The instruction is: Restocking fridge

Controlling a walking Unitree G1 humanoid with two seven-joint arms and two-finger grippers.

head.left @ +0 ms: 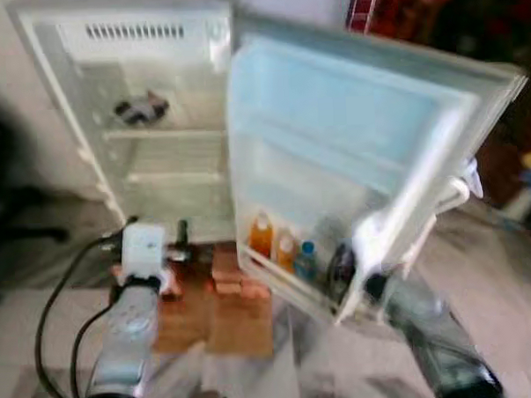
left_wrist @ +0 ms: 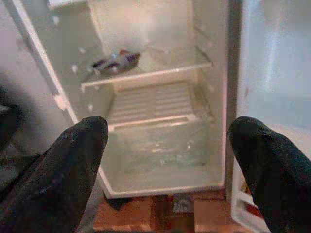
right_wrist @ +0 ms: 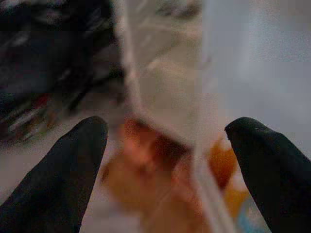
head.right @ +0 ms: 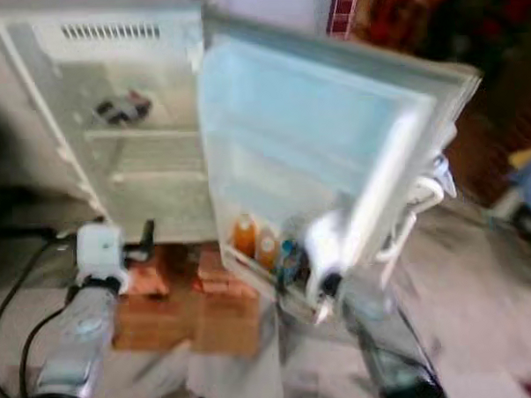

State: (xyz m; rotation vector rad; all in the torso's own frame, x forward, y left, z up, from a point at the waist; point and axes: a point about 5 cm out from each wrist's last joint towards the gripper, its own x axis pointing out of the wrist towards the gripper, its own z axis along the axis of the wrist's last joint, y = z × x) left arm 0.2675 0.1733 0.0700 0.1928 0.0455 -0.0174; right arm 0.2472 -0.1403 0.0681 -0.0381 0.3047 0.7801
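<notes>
The fridge (head.left: 156, 124) stands open ahead of the robot, its door (head.left: 352, 151) swung out toward the robot's right. On the upper shelf (left_wrist: 146, 73) lies a small dark packet (head.left: 142, 107), too blurred to name. In the door's lowest rack stand two orange bottles (head.left: 261, 234) side by side, with a blue-capped bottle (head.left: 305, 259) just beside them toward the door's outer edge. The left gripper (left_wrist: 165, 160) is held low in front of the open compartment, fingers (left_wrist: 73, 165) spread wide and holding nothing; the packet on the shelf is well beyond and above it, apart from both fingers. The right gripper (right_wrist: 165, 165) is near the door's lower outer edge, also wide open and empty, with the orange bottles close ahead of it behind the rack's wall, not touched. Brown boxes (head.left: 213, 307) sit on the floor (head.left: 498, 268) below the fridge.
</notes>
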